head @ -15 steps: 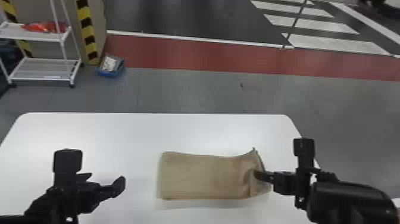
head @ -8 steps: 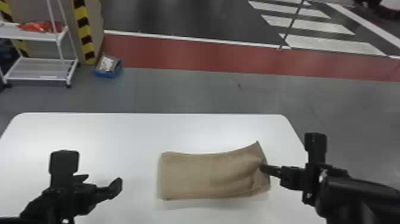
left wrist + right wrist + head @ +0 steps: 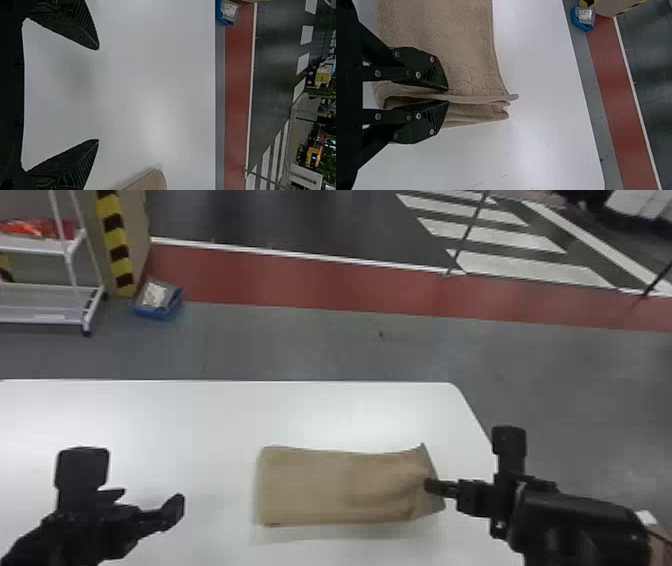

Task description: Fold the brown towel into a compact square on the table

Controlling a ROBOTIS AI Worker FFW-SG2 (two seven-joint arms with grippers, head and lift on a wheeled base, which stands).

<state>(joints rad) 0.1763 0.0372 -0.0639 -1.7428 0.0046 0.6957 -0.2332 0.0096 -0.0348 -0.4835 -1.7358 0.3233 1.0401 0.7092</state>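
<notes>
The right tool (image 3: pixel 429 486) is letting go of the right end of brown towel (image 3: pixel 340 487), perhaps only its upper layer; left of towel, the left tool (image 3: pixel 153 496) is spread apart.

1 towel (image 3: pixel 325 490), 1 left tool (image 3: pixel 151 497), 1 right tool (image 3: pixel 429 486) (2 total); 1 table (image 3: pixel 215 415), 1 cart (image 3: pixel 40 246), 1 blue bin (image 3: pixel 156 312).

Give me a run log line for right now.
right gripper: releasing brown towel at its right end | left gripper: open, left of towel | towel: oblong on table, not yet square
</notes>
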